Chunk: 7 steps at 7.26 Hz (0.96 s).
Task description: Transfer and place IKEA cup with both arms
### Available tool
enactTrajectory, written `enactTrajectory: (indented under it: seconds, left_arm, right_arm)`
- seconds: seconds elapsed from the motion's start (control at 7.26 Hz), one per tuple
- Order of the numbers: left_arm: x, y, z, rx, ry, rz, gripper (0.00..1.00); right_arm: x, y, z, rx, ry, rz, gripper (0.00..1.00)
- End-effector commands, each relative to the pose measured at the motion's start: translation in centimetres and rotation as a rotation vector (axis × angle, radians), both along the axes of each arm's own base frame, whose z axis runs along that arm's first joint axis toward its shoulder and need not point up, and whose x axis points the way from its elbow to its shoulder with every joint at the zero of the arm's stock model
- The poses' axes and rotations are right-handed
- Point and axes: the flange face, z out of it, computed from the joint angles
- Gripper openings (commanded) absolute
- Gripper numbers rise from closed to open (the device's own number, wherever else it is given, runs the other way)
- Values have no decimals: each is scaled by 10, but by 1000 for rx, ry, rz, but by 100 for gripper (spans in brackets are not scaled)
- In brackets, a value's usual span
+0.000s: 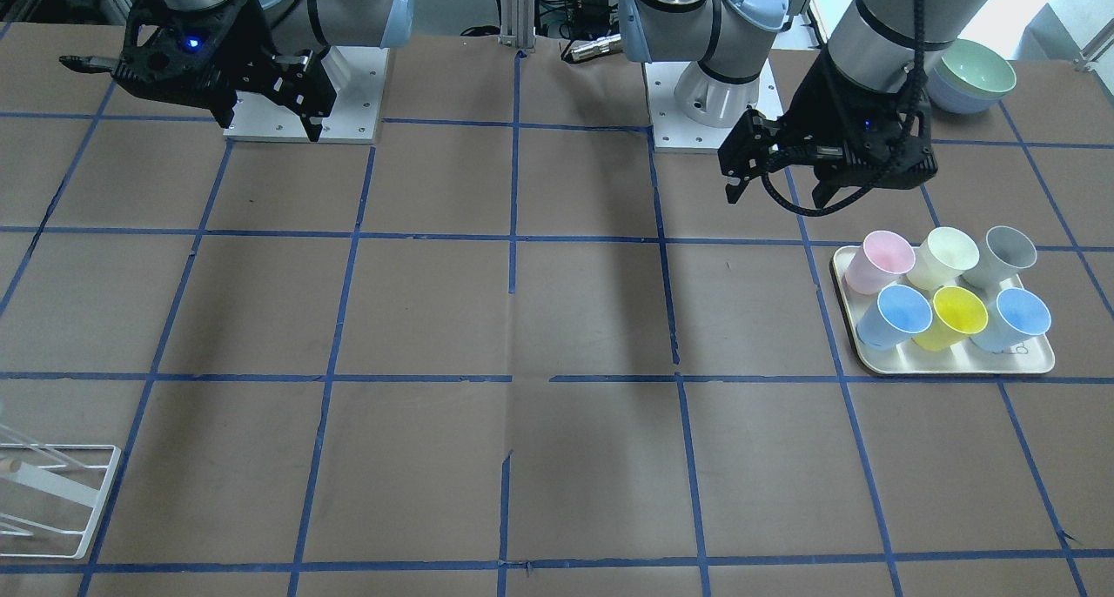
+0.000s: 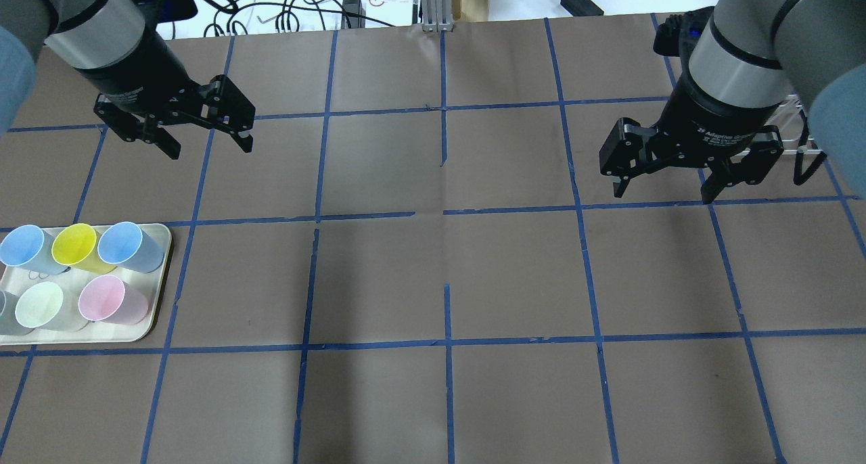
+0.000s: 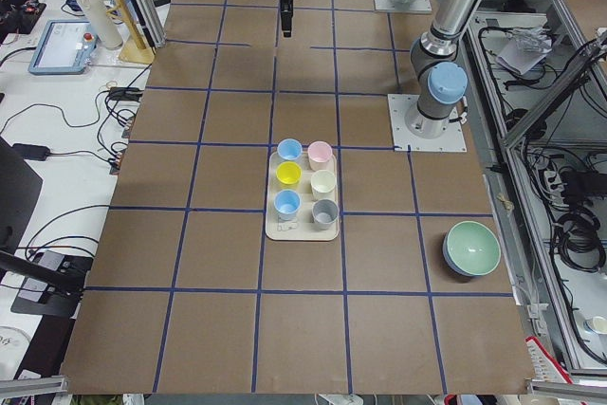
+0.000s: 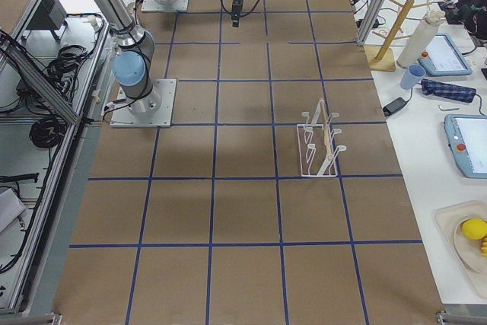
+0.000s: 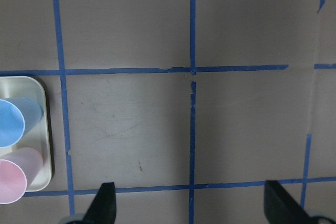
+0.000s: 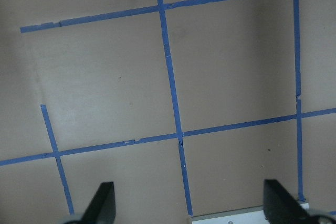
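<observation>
The left jaws are held wide apart and empty above the bare desk (image 2: 433,281), near the tray (image 2: 157,308) but not over it. The right jaws, likewise spread and empty, are poised over the desk's other half. The IKEA cup (image 2: 24,247) (taken to be the paler of two near-identical blue ones) is seen upright at the tray's outer end, just beside the yellow cup (image 2: 74,244). A descent straight over its rim is advised, so that the yellow neighbour is not nudged when the jaws are closed.
</observation>
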Motion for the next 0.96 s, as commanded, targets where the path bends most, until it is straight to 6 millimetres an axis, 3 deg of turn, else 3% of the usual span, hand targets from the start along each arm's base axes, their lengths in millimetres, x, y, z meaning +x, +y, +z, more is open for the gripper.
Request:
enactTrajectory:
  seconds: [0.0, 0.83]
  left_arm:
    - [-12, 3, 1, -1, 1, -3, 100]
    - [-13, 11, 4, -17, -3, -6, 100]
  right_arm:
    - [-1, -3, 1, -22, -6, -9, 100]
    - [-1, -2, 3, -23, -4, -17, 100]
